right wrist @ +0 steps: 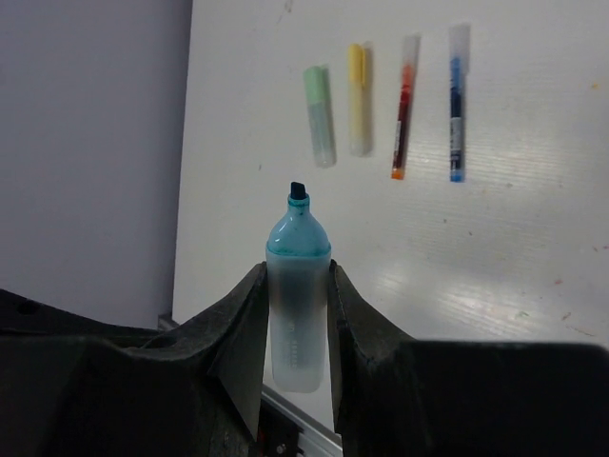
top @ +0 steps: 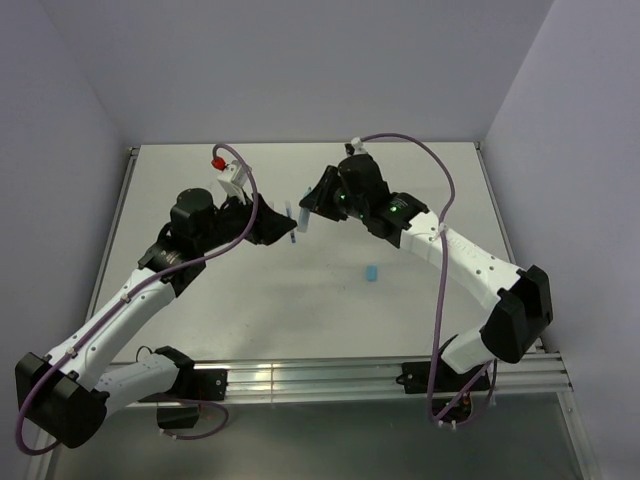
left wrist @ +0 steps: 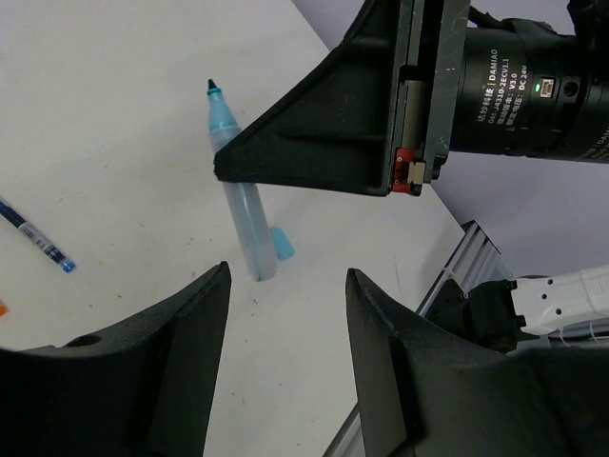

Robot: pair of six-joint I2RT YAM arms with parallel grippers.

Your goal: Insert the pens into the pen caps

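White arms (top: pixel 120 310), black joints (top: pixel 520 310), purple cables (top: pixel 400 138)

Both arms reach in from the near edge of the table (top: pixel 300 320) and meet above its middle. The marker (top: pixel 299 217) sits clamped between the fingers of the right gripper (top: pixel 305 212), tip away from the wrist. The left gripper (top: pixel 285 232) faces it from the left, just apart, jaws spread around nothing. The cap (top: pixel 371 272) lies alone on the table, right of and nearer than both grippers. Beyond the marker's tip, side by side on the table: two stubby pens (right wrist: pixel 320 116) left, two thin pens (right wrist: pixel 404 107) right.
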